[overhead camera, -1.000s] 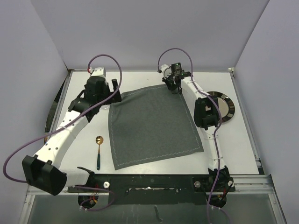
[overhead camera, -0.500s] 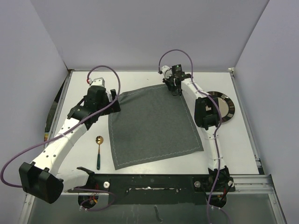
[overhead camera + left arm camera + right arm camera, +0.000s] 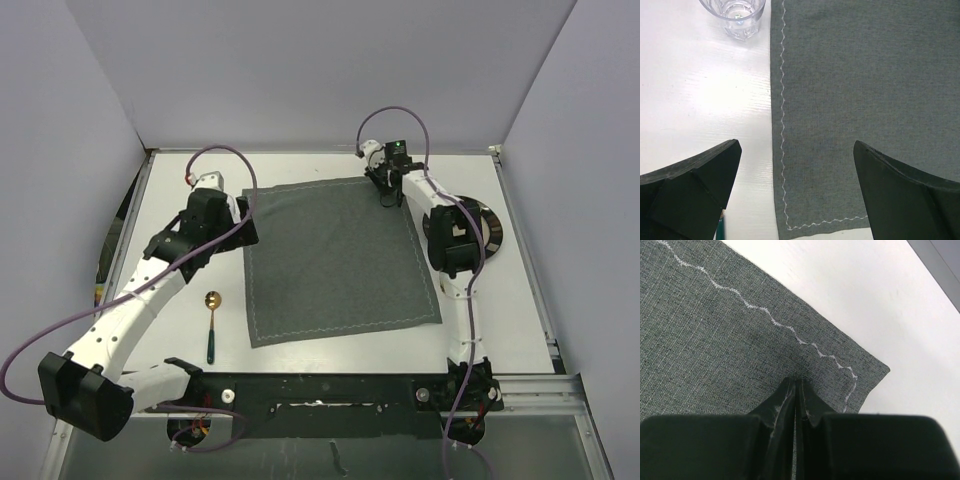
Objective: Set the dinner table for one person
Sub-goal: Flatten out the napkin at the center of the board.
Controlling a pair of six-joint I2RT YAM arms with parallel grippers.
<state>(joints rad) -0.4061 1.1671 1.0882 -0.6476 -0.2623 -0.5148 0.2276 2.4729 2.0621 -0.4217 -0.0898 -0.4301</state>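
Observation:
The dark grey stitched placemat (image 3: 340, 260) lies flat on the white dinner table (image 3: 520, 300). My right gripper (image 3: 388, 195) is at the mat's far right corner, and in the right wrist view its fingers (image 3: 796, 380) are shut together on the cloth (image 3: 715, 340), pinching it just inside the stitching. My left gripper (image 3: 245, 228) hovers over the mat's left side. In the left wrist view it stands wide open (image 3: 797, 145) with nothing between its fingers, straddling the mat's left edge and a stitched corner (image 3: 865, 75).
A clear drinking glass (image 3: 735, 12) stands on the table just left of the mat. A gold spoon with a teal handle (image 3: 212, 320) lies near the mat's near left corner. A dark plate (image 3: 487, 228) sits at the right, partly behind the right arm.
The placemat has shifted right and swung square to the table, moving with the shut right gripper. The open left gripper has drawn back toward the near side along the mat's left edge.

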